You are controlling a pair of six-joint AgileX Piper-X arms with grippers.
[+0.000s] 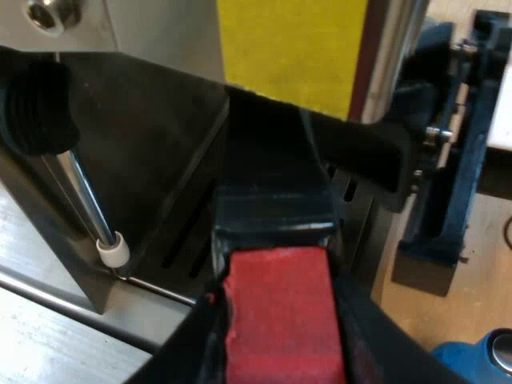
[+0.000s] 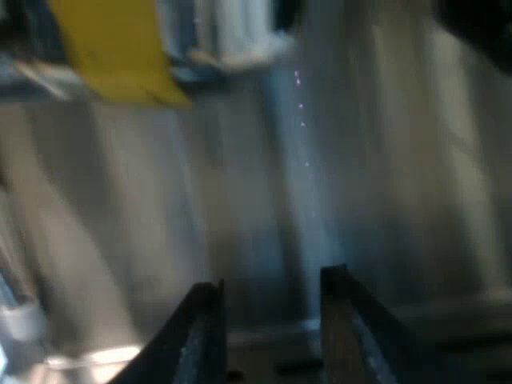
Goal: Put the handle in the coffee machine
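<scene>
The holder's dark handle [image 1: 272,192] ends in a red block [image 1: 280,312], and my left gripper [image 1: 276,328] is shut on that red end. The handle reaches into the espresso machine's front [image 1: 152,144], under a yellow panel [image 1: 296,48] and above the slotted drip tray [image 1: 192,232]; the metal basket end is hidden. My right gripper [image 2: 268,328] is open with nothing between its black fingers [image 2: 200,336]. It sits close to a blurred shiny metal wall [image 2: 360,160], with a yellow patch [image 2: 112,48] farther off.
A steam wand [image 1: 88,200] with a white tip [image 1: 113,253] hangs beside the handle, under a black ribbed knob [image 1: 36,104]. My right gripper is close by the machine over a wooden surface, and a blue tamper [image 1: 480,360] sits near it.
</scene>
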